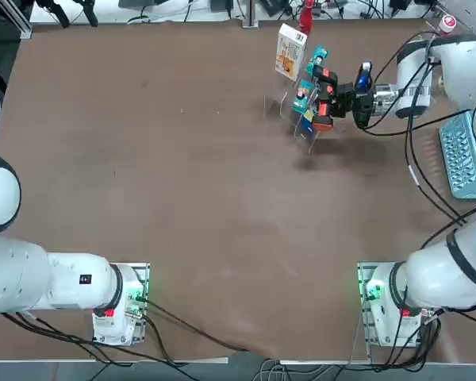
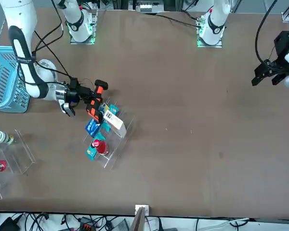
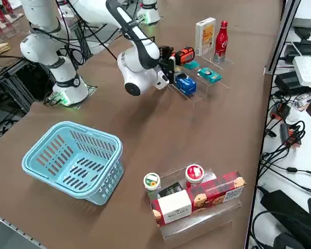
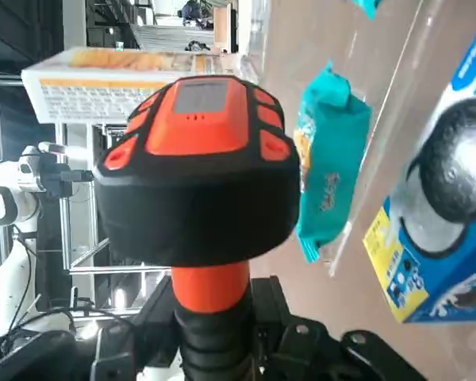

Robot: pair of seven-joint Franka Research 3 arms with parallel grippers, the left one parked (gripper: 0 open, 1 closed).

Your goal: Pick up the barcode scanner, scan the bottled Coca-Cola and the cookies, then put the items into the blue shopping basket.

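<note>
The right claw [image 3: 172, 63] is pinched on the handle of the barcode scanner [image 3: 184, 54], holding it level above the table [image 1: 182, 198] with the head turned toward the clear display rack [image 1: 297, 119]; so the pick-up looks done and the scanning stage seems to be in hand. Just past the scanner's head stand the cookies [image 3: 205, 35] and, beside them, the bottled Coca-Cola [image 3: 221, 40], both upright on the rack, with a blue packet [image 3: 186, 84] and teal packets [image 3: 210, 75] on its lower steps. Neither item has gone anywhere: the blue shopping basket [image 3: 75, 158] sits well apart, toward the near side of the table in the side view, and holds nothing, so both placements are left to do. Whether either barcode has been read cannot be told. In the wrist view the scanner fills the middle and hides the claw's fingertips; the bottle is out of that view, and in the top view its red body shows at the table's far edge
</note>
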